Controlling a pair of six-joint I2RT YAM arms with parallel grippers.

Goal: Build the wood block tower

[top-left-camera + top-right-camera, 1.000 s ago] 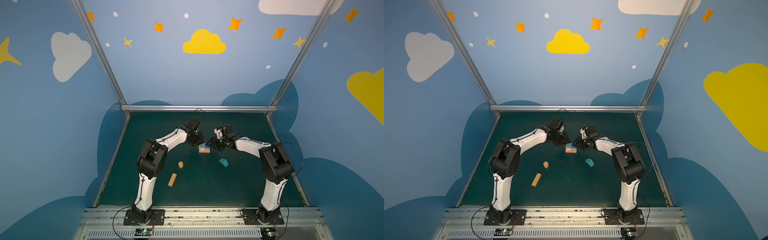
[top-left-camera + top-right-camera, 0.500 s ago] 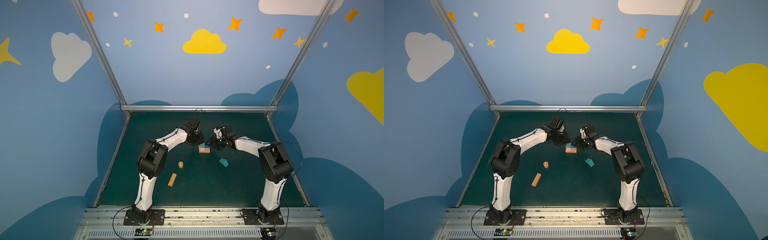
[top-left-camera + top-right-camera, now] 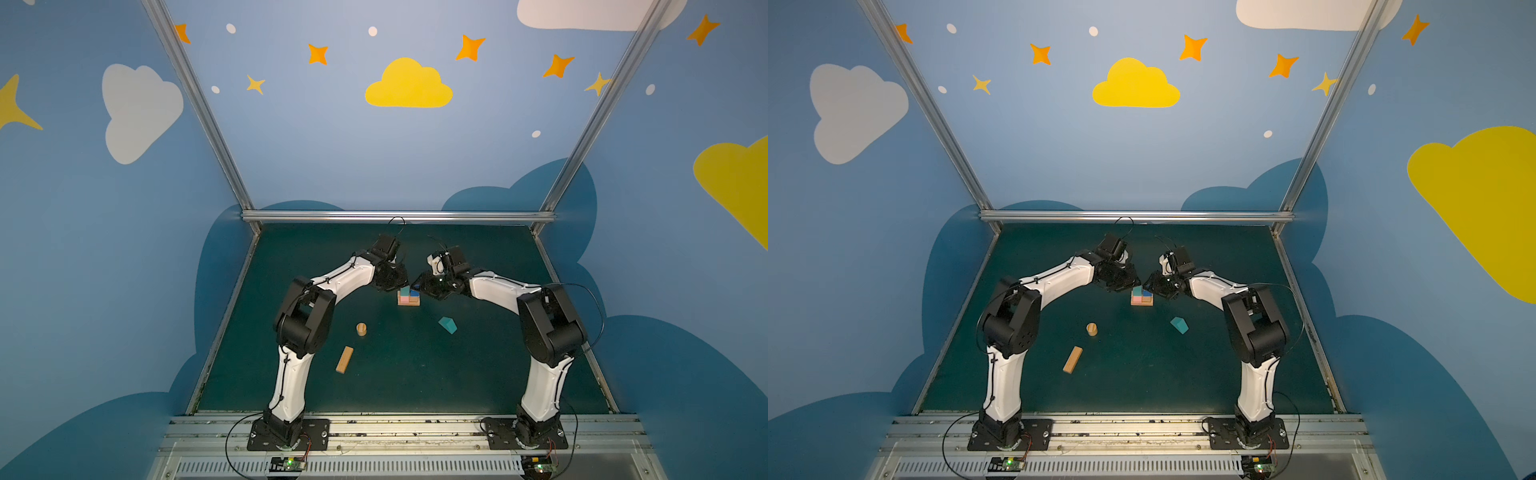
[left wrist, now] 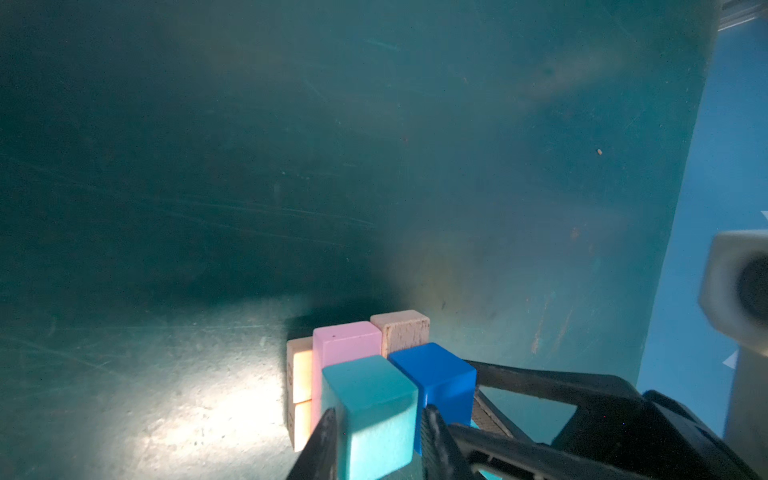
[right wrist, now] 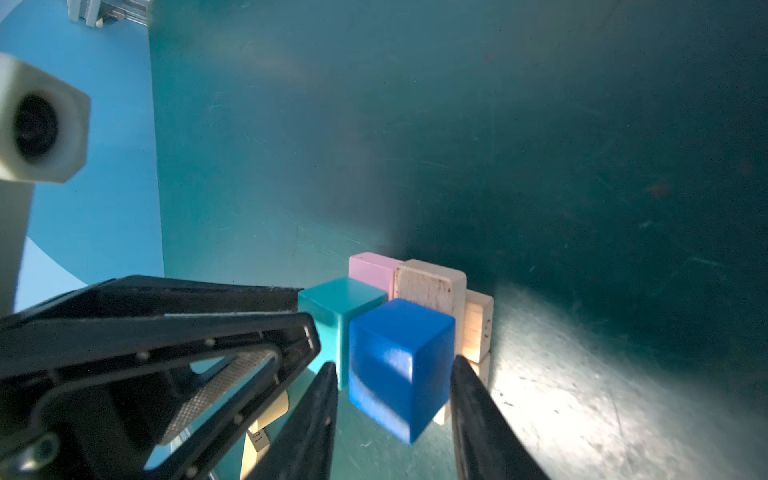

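Note:
The wood block tower (image 3: pixel 408 300) (image 3: pixel 1141 300) stands mid-table: tan bars at the base, then a pink bar (image 4: pixel 347 343) and a tan bar (image 4: pixel 401 332). On these sit a teal cube (image 4: pixel 374 407) (image 5: pixel 336 303) and a blue cube (image 4: pixel 436 374) (image 5: pixel 395 357), side by side. My left gripper (image 4: pixel 380 419) (image 3: pixel 400 283) is shut on the teal cube. My right gripper (image 5: pixel 395 365) (image 3: pixel 420 287) straddles the blue cube, open, with a gap showing at one finger.
Loose on the green table (image 3: pixel 478 374) in front of the tower lie a tan cylinder (image 3: pixel 361 329) (image 3: pixel 1091 329), a tan bar (image 3: pixel 344 360) (image 3: pixel 1072 360) and a teal house-shaped piece (image 3: pixel 447 324) (image 3: pixel 1179 325). Blue walls and metal rails enclose the table.
Both arms stay at the tower with hardly any shift. The right gripper's jaws have widened a little round the blue cube.

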